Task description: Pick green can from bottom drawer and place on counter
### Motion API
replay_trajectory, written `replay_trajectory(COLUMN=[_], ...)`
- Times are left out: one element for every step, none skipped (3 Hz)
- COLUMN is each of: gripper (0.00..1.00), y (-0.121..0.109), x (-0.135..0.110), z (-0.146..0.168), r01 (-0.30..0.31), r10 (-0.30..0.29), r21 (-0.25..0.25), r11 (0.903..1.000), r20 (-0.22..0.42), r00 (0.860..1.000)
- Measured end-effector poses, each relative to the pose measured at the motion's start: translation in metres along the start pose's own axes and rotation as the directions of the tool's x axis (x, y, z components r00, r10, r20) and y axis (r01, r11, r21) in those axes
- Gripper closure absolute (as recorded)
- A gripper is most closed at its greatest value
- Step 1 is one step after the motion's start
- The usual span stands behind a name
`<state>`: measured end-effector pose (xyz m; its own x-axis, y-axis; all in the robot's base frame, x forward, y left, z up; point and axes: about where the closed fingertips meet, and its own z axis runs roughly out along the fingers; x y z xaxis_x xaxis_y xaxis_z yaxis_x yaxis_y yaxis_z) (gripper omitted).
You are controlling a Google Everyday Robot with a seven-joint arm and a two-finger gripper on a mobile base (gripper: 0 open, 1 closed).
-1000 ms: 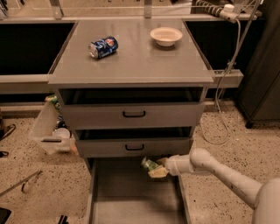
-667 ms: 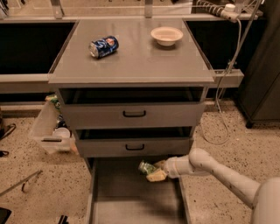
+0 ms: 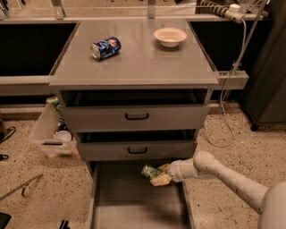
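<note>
Lower centre of frame: the gripper (image 3: 157,175) is clamped on the green can (image 3: 149,171), just above the open bottom drawer (image 3: 134,203), below the counter (image 3: 138,62).

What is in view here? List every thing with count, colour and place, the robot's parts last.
counter: 1, grey, top of the drawer cabinet
blue can: 1, blue, on its side, left part of the counter
bowl: 1, cream, far right part of the counter
upper drawers: 2, grey with black handles, under the counter, each slightly open
bottom drawer: 1, grey, pulled out at floor level
green can: 1, green, held over the bottom drawer's back end
bin: 1, clear plastic, floor left of the cabinet
power strip: 1, white, top right
arm: 1, white, reaching in from lower right
claw: 1, yellowish fingers, shut on the green can
</note>
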<state>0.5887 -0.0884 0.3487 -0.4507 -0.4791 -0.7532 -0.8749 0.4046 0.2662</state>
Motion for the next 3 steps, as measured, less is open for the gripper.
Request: replay_trajectory(gripper=[1.0,1.0,1.0], y=[0.02,0.04,0.049], x=[-0.032,-0.087,-0.154], z=[-0.041,-0.097,-0.144], r01=[0.04,0.061,0.101], r10=[-0.04,-0.059,-0.098], r21=[-0.019,-0.016,-0.028], r11=[0.999,0.998,0.9945], r20=[0.029,0.062,0.097], r00=[0.999,0.996,0.99])
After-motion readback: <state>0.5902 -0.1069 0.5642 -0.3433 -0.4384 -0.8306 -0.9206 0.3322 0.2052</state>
